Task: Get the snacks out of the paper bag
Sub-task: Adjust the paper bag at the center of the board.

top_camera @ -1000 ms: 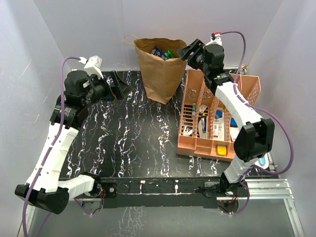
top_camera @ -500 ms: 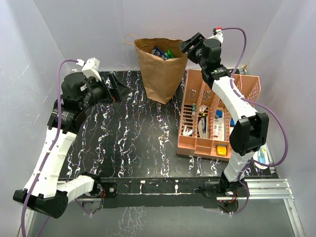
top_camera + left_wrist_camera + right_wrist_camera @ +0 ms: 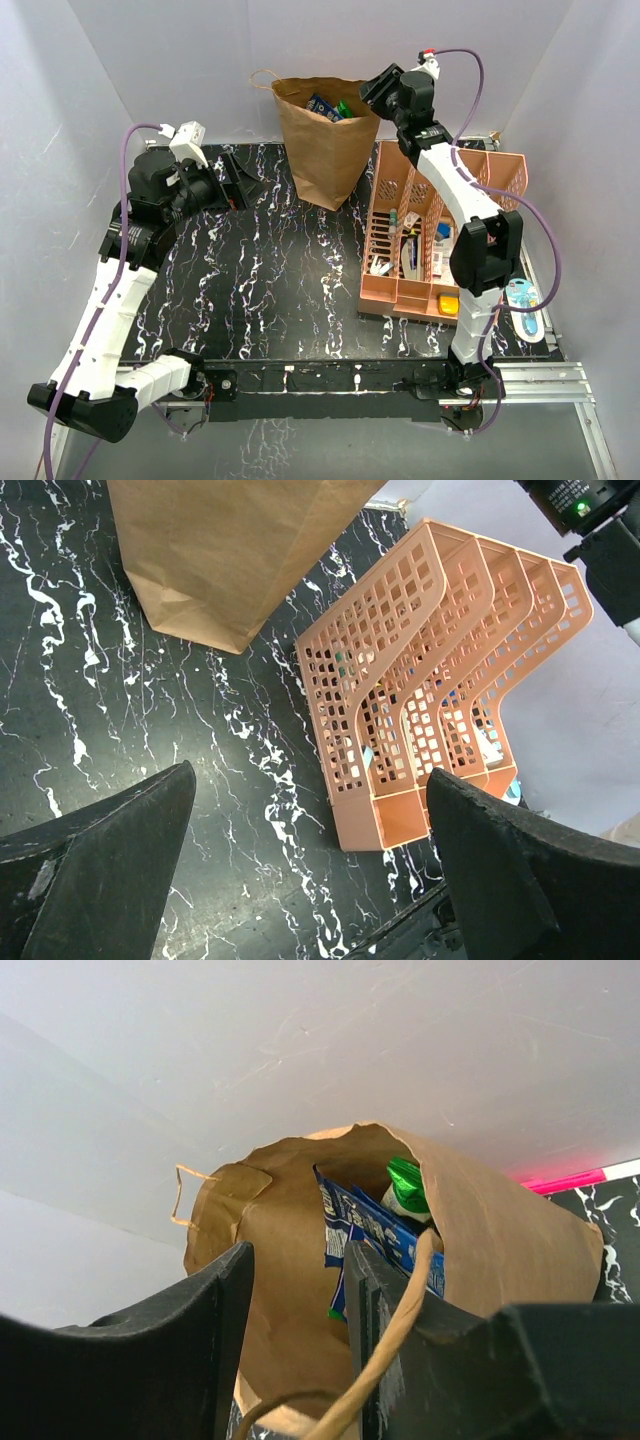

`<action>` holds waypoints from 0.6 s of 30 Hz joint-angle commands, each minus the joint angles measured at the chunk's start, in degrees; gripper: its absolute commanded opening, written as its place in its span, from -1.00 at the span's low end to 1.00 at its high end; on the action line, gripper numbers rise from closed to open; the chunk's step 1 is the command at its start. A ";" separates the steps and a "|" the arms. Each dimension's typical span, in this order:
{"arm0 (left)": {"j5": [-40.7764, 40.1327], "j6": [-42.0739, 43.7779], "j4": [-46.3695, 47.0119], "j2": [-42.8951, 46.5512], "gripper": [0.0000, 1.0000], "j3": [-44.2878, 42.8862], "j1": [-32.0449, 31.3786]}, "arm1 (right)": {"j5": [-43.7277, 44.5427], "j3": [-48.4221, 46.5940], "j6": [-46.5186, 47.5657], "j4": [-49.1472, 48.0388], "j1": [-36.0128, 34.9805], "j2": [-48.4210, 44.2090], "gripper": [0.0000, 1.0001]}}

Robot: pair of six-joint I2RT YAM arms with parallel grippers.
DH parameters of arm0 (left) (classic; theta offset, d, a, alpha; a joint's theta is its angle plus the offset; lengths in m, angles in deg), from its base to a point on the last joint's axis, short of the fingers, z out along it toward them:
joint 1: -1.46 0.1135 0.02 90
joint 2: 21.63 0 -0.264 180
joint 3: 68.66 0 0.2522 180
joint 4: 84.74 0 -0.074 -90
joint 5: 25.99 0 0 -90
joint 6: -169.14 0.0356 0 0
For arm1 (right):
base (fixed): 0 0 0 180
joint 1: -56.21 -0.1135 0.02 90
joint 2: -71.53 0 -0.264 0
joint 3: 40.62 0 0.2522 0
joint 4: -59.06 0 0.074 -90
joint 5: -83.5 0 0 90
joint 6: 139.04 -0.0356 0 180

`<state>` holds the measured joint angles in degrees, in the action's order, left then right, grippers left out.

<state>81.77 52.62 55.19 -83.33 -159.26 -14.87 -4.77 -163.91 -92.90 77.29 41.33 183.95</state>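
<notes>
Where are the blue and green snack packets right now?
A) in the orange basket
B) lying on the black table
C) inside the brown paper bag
C: the right wrist view shows the blue and green snack packets sticking up inside the open paper bag.

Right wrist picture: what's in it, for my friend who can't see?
An open brown paper bag holds a blue snack packet and a green packet. The right gripper's dark fingers sit apart in front of it.

left tool (image 3: 308,772) jaws wide apart, low | right tool (image 3: 297,1252) jaws narrowly parted, raised high
</notes>
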 commanded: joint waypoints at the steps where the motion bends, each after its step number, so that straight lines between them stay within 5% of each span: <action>1: -0.22 1.15 -0.85 0.11 0.97 -0.31 -0.12 | -1.27 -6.58 -0.25 -1.70 -0.10 2.00 -0.20; 6: -0.79 1.39 -2.08 -0.10 0.97 -1.84 -0.16 | -5.63 -8.14 -0.49 -3.15 -0.45 2.67 -0.83; 18: -0.15 -2.92 -2.96 0.23 0.97 -5.33 -0.11 | -30.77 -28.00 -3.40 -2.61 -1.15 12.49 -0.85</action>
<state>81.01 51.81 52.64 -83.81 -161.14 -14.87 -24.57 -183.02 -93.49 77.64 40.99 193.98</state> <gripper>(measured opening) 0.983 0.077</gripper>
